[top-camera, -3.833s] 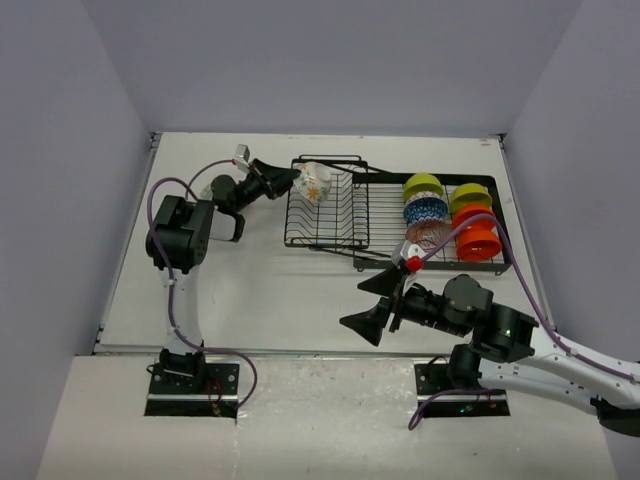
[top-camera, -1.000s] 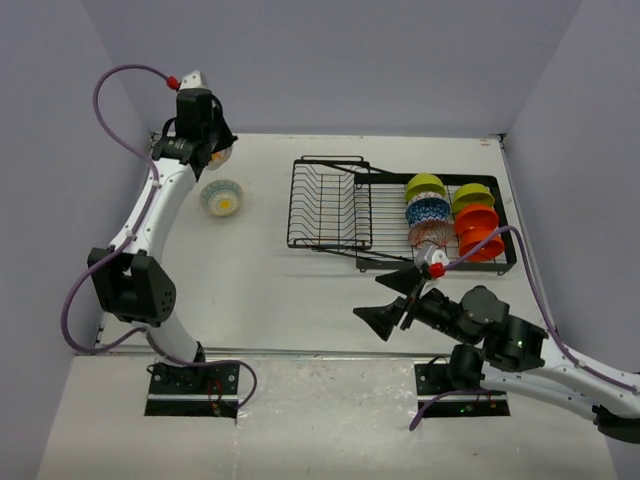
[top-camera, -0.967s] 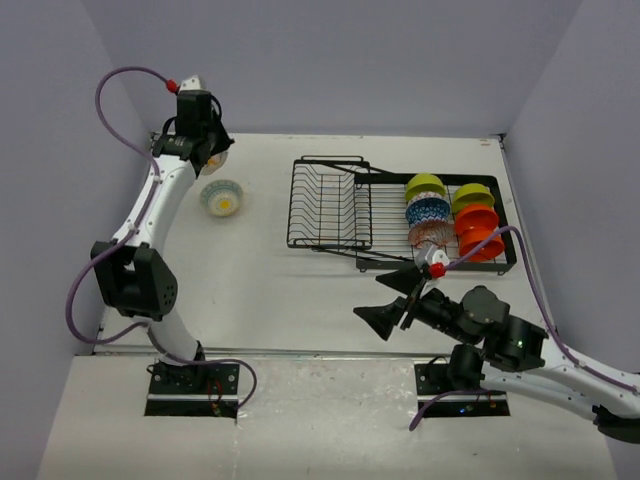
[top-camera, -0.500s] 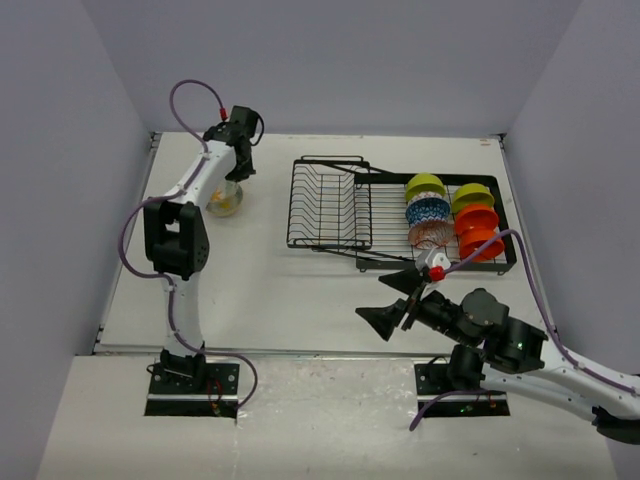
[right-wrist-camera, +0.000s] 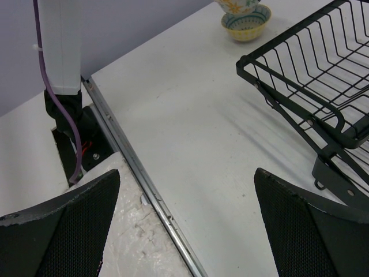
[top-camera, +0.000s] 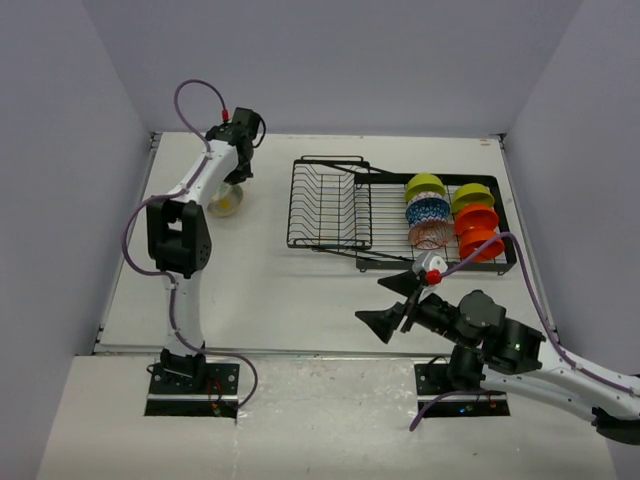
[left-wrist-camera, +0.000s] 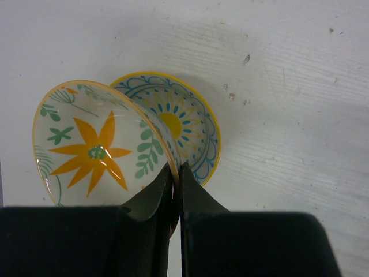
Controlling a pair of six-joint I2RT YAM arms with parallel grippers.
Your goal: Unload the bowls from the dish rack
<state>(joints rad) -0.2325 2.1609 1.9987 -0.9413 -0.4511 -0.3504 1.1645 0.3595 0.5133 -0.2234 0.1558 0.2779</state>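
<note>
My left gripper (left-wrist-camera: 174, 167) is shut on the rim of a white floral bowl (left-wrist-camera: 92, 144) with an orange flower, held tilted over a yellow-inside, blue-patterned bowl (left-wrist-camera: 184, 127) on the table; whether they touch I cannot tell. In the top view this pair (top-camera: 226, 201) lies left of the black wire dish rack (top-camera: 325, 207), with the left gripper (top-camera: 234, 184) above it. The rack's flat section holds lime green (top-camera: 423, 186), blue-patterned (top-camera: 426, 210), pinkish (top-camera: 430, 234) and orange (top-camera: 479, 243) bowls. My right gripper (top-camera: 386, 303) is open and empty near the rack's front edge.
In the right wrist view the right gripper (right-wrist-camera: 187, 173) hangs over the table's front metal edge (right-wrist-camera: 144, 179), the rack's corner (right-wrist-camera: 311, 98) at right and the two bowls (right-wrist-camera: 247, 17) far off. The left arm's base (top-camera: 190, 375) is near the front edge. Grey walls enclose the table.
The left arm took the floral bowl from the rack's raised section, swung to the far left corner, then came down over the bowl on the table. The right arm barely moved.
</note>
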